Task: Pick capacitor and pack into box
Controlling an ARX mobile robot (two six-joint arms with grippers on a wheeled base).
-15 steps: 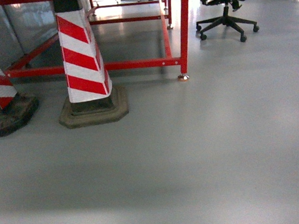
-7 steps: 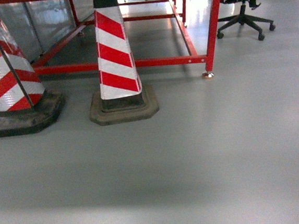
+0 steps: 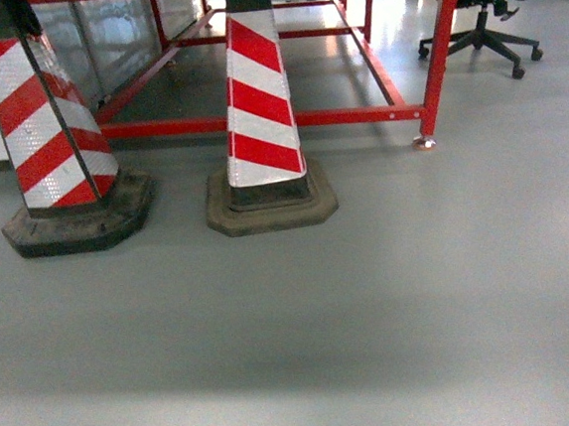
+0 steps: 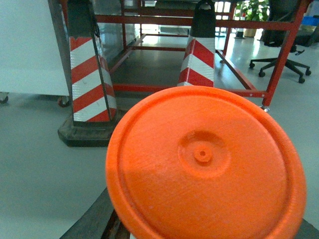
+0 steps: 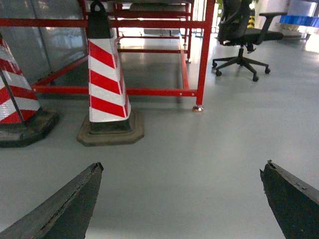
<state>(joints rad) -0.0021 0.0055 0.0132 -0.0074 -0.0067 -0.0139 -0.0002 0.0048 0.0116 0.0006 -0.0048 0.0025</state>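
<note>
Two cones (image 3: 260, 105) (image 3: 47, 124) sit upper left on the floor (image 3: 373, 315), frame (image 3: 431, 61) behind them, chair (image 3: 491, 6) upper right.

The head view slants down over grey floor toward two red-and-white striped traffic cones (image 3: 260, 100) before a red steel frame (image 3: 440, 50). The right wrist view looks forward, low, between its dark spread fingers (image 5: 65, 204) at the same cones. The left wrist view faces likewise, with a round orange plastic disc (image 4: 204, 164) very close, filling its lower half.
</note>
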